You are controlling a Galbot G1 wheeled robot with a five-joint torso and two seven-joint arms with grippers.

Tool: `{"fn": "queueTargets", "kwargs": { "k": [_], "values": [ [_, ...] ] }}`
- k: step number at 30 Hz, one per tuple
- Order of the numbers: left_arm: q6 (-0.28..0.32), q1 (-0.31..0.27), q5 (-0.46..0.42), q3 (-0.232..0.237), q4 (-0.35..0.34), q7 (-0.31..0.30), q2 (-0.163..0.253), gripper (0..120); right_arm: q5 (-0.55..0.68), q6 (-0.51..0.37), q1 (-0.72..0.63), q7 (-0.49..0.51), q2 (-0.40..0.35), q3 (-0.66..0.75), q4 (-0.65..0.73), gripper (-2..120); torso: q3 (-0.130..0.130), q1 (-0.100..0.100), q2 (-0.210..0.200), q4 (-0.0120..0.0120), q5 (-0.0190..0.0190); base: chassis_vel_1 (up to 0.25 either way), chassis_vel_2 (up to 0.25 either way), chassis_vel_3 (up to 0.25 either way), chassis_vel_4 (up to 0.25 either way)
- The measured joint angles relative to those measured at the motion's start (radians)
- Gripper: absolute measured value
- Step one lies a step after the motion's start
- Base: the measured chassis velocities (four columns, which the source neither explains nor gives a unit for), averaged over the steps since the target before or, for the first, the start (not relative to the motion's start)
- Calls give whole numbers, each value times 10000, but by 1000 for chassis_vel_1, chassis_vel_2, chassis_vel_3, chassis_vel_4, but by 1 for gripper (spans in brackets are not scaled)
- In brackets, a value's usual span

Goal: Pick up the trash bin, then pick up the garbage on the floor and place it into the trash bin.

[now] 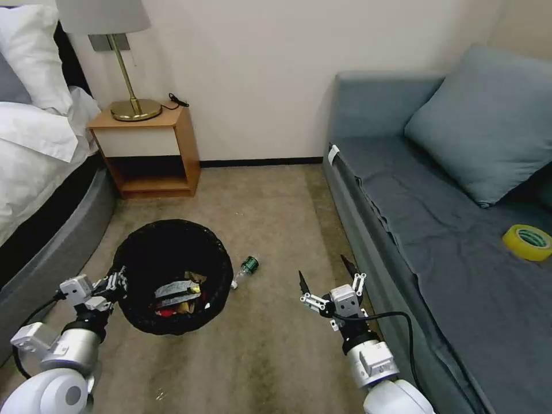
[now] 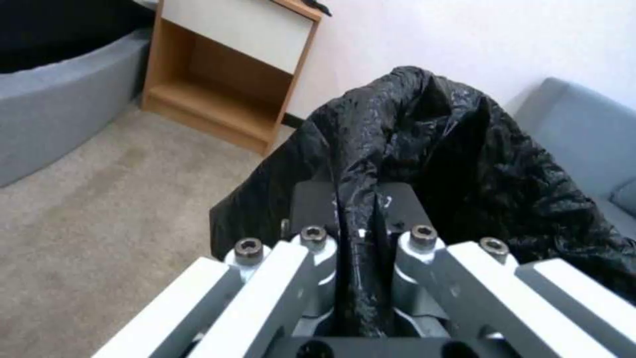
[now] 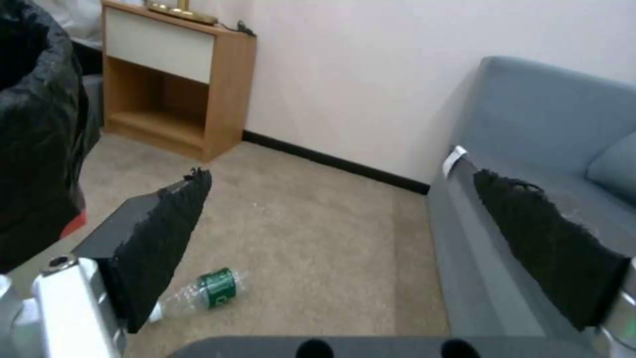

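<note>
The trash bin (image 1: 172, 253), lined with a crinkled black bag, is at the left over the carpet. My left gripper (image 1: 117, 283) is shut on its near-left rim; the left wrist view shows the gripper (image 2: 357, 204) pinching the black bag of the bin (image 2: 464, 164). Inside lie garbage pieces: a silver wrapper (image 1: 175, 290), a red scrap (image 1: 165, 313) and brown paper (image 1: 194, 280). A small clear bottle with a green label (image 1: 246, 268) lies on the floor just right of the bin. My right gripper (image 1: 325, 275) hovers open, right of the bottle (image 3: 208, 292) and above it.
A grey sofa (image 1: 437, 241) runs along the right, with a cushion (image 1: 489, 121) and a yellow tape roll (image 1: 528, 242) on it. A wooden nightstand (image 1: 152, 152) with a lamp (image 1: 129, 75) stands at the back left, beside a bed (image 1: 34, 167). Bare carpet lies between.
</note>
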Motion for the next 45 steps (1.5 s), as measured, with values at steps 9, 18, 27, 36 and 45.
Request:
{"fn": "queueTargets", "kwargs": {
  "k": [9, 18, 27, 36, 45],
  "values": [
    [7, 43, -84, -77, -50, -59, -27, 6, -26, -25, -12, -53, -12, -30, -5, 100, 0, 0, 0, 1, 0, 0, 0, 0, 0],
    [-16, 57, -96, -193, -158, -267, -113, 6, -12, -74, -72, -297, -138, -63, 61, 100, 0, 0, 0, 0, 0, 0, 0, 0, 0],
    [-73, 140, -88, -407, -223, -575, -224, 6, -51, -31, -70, -515, -143, -163, 75, 100, 0, 1, 0, 0, 0, 0, 0, 0, 0],
    [-151, 107, -32, -512, -178, -760, -281, 6, -331, 188, -173, -621, -112, -250, 1, 100, 0, 0, 0, 0, 0, 0, 0, 0, 0],
    [-175, 85, -21, -515, -146, -801, -307, 6, -633, 395, -237, -728, -91, -342, -101, 100, 2, 1, 0, 1, 0, -70, 63, 68, -64]
  ]
}}
